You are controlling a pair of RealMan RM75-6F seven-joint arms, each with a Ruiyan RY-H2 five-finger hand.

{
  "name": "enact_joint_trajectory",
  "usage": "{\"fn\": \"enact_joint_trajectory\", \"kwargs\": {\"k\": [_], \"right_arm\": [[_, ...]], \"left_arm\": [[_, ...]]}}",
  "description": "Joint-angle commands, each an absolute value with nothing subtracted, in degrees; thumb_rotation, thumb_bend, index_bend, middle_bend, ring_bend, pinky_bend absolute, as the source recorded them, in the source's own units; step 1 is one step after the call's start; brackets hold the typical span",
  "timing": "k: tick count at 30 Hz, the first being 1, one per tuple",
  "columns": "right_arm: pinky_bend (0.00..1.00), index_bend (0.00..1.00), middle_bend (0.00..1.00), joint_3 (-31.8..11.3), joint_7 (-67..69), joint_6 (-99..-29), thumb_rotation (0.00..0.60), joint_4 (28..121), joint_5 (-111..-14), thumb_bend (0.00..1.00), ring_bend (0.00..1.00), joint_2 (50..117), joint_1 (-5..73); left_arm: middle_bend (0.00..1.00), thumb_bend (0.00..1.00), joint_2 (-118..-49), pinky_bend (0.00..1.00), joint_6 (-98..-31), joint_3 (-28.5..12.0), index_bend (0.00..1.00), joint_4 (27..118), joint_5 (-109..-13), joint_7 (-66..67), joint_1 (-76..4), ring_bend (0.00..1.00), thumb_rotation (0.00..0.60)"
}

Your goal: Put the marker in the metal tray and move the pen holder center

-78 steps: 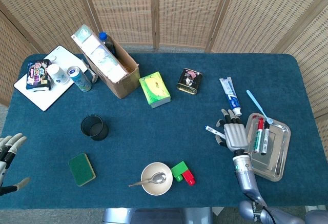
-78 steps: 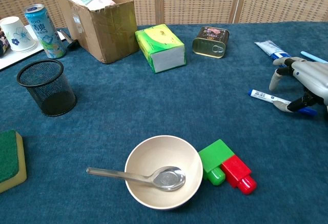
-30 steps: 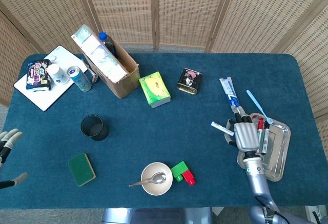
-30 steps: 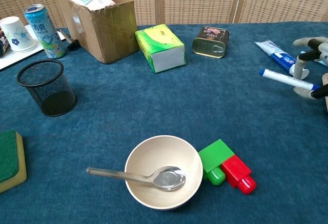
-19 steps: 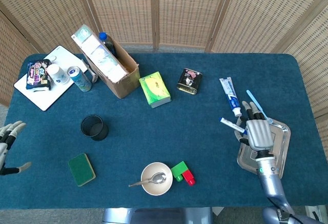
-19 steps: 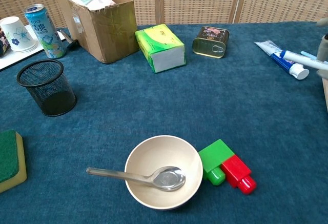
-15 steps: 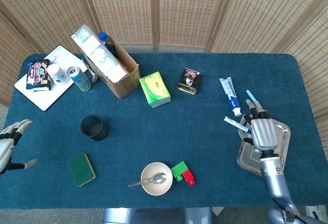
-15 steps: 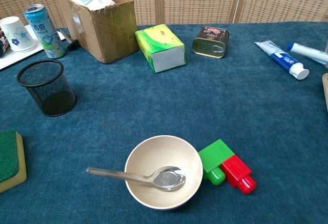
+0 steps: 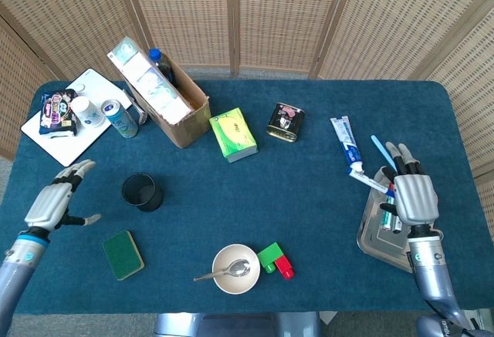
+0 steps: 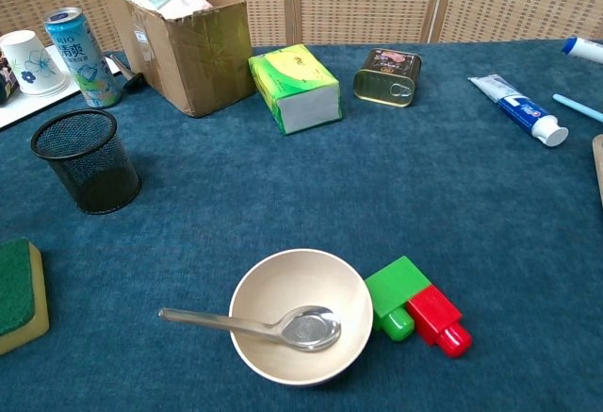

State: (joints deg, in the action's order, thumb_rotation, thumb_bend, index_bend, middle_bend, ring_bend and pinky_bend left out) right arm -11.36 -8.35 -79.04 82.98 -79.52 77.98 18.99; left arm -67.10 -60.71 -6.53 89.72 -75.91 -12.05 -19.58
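While the marker (image 9: 369, 180) is pinched in the right hand (image 9: 414, 197), it hangs over the tray's (image 9: 377, 237) far-left rim, tip poking out twd the toothpaste (image 9: 346, 144). Tray sits at the desk's right edge w/ other pens (image 9: 390, 215) inside. Best, I'd say: carry it a bit further in, turn it parallel to those pens, lower, then let go. Left hand (image 9: 54, 202) open, empty, just left of the holder (image 9: 142, 191), near the sponge (image 9: 123, 254).
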Motion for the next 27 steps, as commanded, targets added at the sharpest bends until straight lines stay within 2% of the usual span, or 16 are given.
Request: {"fn": "enact_joint_trajectory", "kwargs": {"k": [1,9,18,21,23,25,27], "right_arm": [[0.24,0.58,0.04,-11.5,-8.6,-79.1,0.600,83.1,-79.3,0.39,0.05,77.9,18.9],[0.24,0.59,0.04,-11.6,-9.1,-79.1,0.600,83.3,-78.7,0.40,0.05,77.6,18.8],[0.24,0.59,0.04,-11.6,-9.0,-79.1,0.600,82.9,-78.1,0.40,0.05,77.3,18.5],[0.24,0.58,0.04,-11.6,-8.6,-79.0,0.600,82.6,-78.0,0.40,0.05,77.3,18.4],[0.24,0.58,0.04,-11.5,-8.3,-78.9,0.600,82.5,-77.9,0.40,0.05,77.2,18.3],[0.24,0.58,0.04,-11.6,-8.1,-79.0,0.600,82.3,-77.9,0.40,0.05,77.1,18.3],[0.24,0.59,0.04,-11.6,-7.9,-79.2,0.600,82.3,-78.0,0.41,0.05,77.0,18.2]], "left_arm": [[0.00,0.10,-70.0,0.04,-59.6,-7.8,0.00,87.3,-75.3,-12.4,-21.6,0.00,0.600],[0.00,0.10,-70.4,0.05,-53.1,-7.8,0.00,90.4,-72.3,-9.7,-25.4,0.00,0.600],[0.00,0.10,-72.9,0.08,-51.6,-8.2,0.00,91.8,-68.4,-4.4,-27.9,0.00,0.600],[0.00,0.10,-74.4,0.16,-52.6,-8.4,0.01,91.2,-66.7,-2.0,-28.2,0.00,0.600],[0.05,0.11,-75.5,0.24,-53.5,-8.8,0.03,91.0,-64.8,-0.1,-28.4,0.05,0.600],[0.19,0.13,-76.5,0.34,-54.6,-9.1,0.07,90.9,-63.5,1.5,-28.5,0.17,0.600],[0.27,0.14,-77.5,0.43,-56.0,-9.3,0.12,91.0,-62.5,3.8,-28.7,0.25,0.600]]}}
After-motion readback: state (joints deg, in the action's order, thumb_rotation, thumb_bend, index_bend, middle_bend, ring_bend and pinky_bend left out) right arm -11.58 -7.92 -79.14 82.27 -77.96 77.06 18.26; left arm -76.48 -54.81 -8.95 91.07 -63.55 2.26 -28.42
